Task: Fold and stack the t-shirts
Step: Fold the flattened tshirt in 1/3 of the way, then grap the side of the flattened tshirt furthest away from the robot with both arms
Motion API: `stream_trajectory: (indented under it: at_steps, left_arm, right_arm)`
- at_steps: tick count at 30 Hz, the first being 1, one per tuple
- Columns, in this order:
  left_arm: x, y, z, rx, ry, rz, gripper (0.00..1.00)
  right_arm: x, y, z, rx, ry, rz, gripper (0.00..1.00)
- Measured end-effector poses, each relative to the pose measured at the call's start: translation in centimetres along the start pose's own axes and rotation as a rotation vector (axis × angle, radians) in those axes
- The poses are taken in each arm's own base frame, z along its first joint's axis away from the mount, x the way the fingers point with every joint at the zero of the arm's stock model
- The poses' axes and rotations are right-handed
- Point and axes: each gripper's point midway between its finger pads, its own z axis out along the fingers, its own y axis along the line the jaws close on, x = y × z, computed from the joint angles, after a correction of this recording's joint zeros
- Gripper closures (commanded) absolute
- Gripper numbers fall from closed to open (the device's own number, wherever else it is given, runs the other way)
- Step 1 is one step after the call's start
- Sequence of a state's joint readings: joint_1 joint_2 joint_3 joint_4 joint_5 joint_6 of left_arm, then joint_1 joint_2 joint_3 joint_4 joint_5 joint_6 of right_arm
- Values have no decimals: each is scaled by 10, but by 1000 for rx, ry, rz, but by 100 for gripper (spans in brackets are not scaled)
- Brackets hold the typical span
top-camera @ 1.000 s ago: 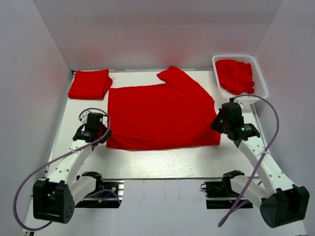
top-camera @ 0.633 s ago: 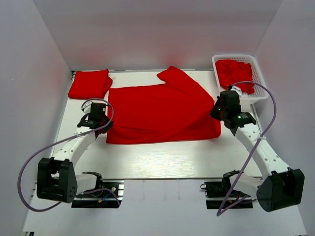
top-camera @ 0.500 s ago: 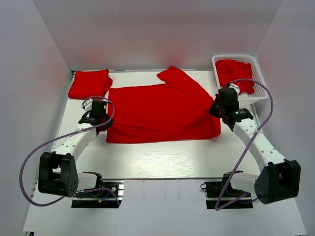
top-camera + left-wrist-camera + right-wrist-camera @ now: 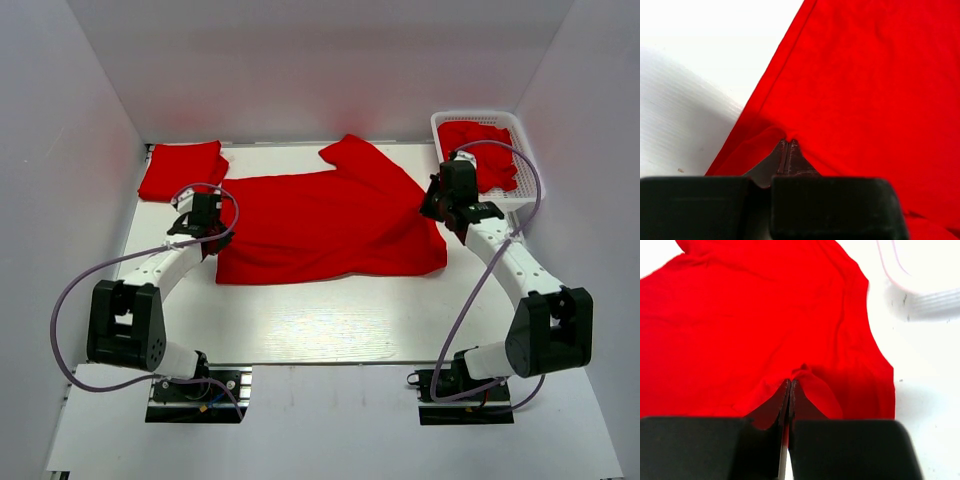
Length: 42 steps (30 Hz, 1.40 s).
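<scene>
A bright red t-shirt [image 4: 325, 225] lies spread across the middle of the table, one sleeve pointing to the back. My left gripper [image 4: 207, 222] is shut on its left edge; in the left wrist view the jaws [image 4: 787, 142] pinch a fold of the cloth [image 4: 865, 85]. My right gripper [image 4: 438, 205] is shut on the shirt's right edge; the right wrist view shows the cloth [image 4: 740, 330] bunched at the closed tips [image 4: 790, 382]. A folded red t-shirt [image 4: 182, 170] lies at the back left. More red shirts [image 4: 478, 152] fill the basket.
A white mesh basket [image 4: 530, 170] stands at the back right, close behind my right gripper; its rim shows in the right wrist view [image 4: 920, 280]. White walls close in the table on three sides. Bare white table [image 4: 330, 320] lies in front of the shirt.
Both grippers have moved away from me toward the back, carrying the shirt's near edge with them. The shirt's front edge now lies farther back and the cloth is doubling over.
</scene>
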<state>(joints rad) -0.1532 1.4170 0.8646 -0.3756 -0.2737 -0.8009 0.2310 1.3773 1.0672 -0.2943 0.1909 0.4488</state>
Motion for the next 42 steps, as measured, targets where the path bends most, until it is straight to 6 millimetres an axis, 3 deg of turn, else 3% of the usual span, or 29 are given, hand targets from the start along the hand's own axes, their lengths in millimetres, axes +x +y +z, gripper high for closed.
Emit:
stream_trajectory:
  at_steps: [9,17,19,20,21,22,23,24,25,28,30,34,37,39,42]
  left_arm:
    - [5,3,11,-36,20,10,100]
    - [12,10,27,-94,47,12,100]
    - [14,10,33,-108,55,8,76]
    - [14,11,37,-120,62,7,69]
    - [15,12,41,-128,68,7,63]
    - [15,12,45,-138,73,5,32]
    - [13,11,49,-145,75,9,10]
    - [11,10,53,-150,76,1,0]
    - [7,8,56,-155,75,-6,0]
    - [-12,-3,59,-145,52,-26,0]
    - [-28,-13,56,-121,24,-36,0]
    - [-47,-27,35,-44,-23,-37,0]
    - [-48,-33,14,34,-44,-21,0]
    - [-41,-40,3,101,-32,2,0]
    - [-22,-48,3,185,23,38,0]
  right_arm:
    - [-12,10,30,-33,8,-109,100]
    - [-16,14,69,-41,36,-196,100]
    - [-17,12,82,-33,48,-212,100]
    - [-17,12,89,-30,55,-217,99]
    - [-18,12,96,-27,61,-222,88]
    - [-19,12,104,-24,65,-227,79]
    - [-22,12,111,-21,68,-234,66]
    - [-24,13,117,-19,72,-236,19]
    - [-29,15,123,-18,73,-239,10]
    - [-43,24,133,-34,78,-266,10]
    - [-49,32,131,-65,77,-270,10]
    - [-44,47,108,-155,91,-273,10]
    - [-21,48,78,-204,119,-270,10]
    - [5,43,58,-228,158,-260,10]
    - [39,33,43,-240,215,-238,10]
